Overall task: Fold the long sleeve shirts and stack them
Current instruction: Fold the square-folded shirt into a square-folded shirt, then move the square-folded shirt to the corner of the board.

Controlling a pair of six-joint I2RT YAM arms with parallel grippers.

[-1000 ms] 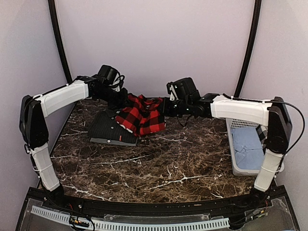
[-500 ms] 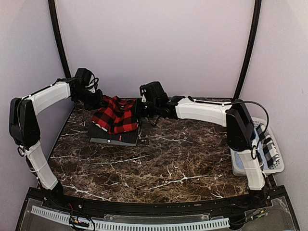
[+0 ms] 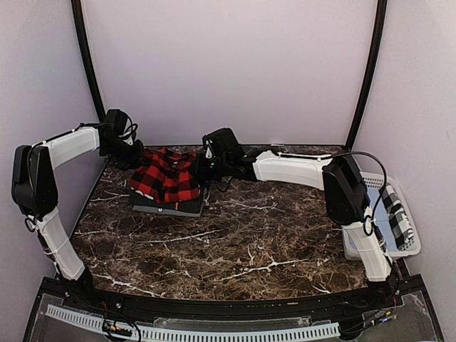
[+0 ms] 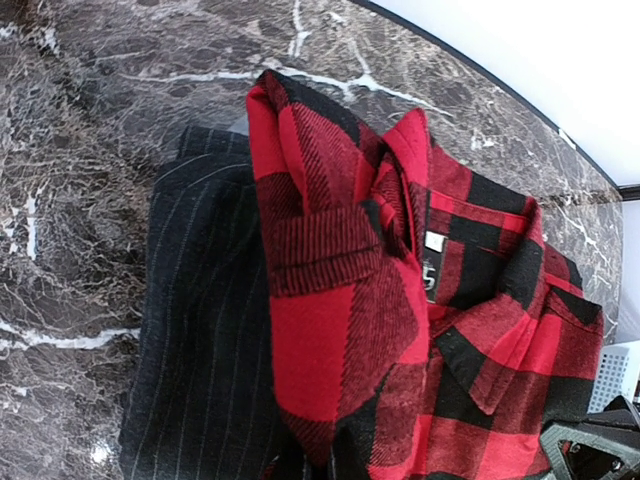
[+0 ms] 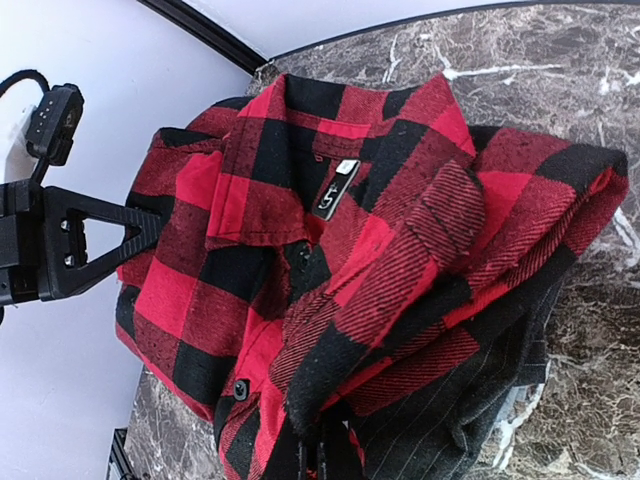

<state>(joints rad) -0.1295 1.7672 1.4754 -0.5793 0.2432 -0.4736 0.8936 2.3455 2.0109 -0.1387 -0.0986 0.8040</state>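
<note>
red check flannel (image 3: 167,182) atop charcoal striped shirt (image 4: 190,340), table (image 3: 249,235) 11 o'clock, left gripper (image 3: 137,160) clamped on flannel's 9 o'clock edge, right gripper (image 3: 199,169) clamped at 3 o'clock

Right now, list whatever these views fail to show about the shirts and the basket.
- Charcoal striped shirt: mostly covered by the red-and-black flannel shirt in every view; its buttons unseen.
- Flannel's collar label: too small to read, right wrist view.
- Basket: contents partly behind the right arm, top view.
</note>
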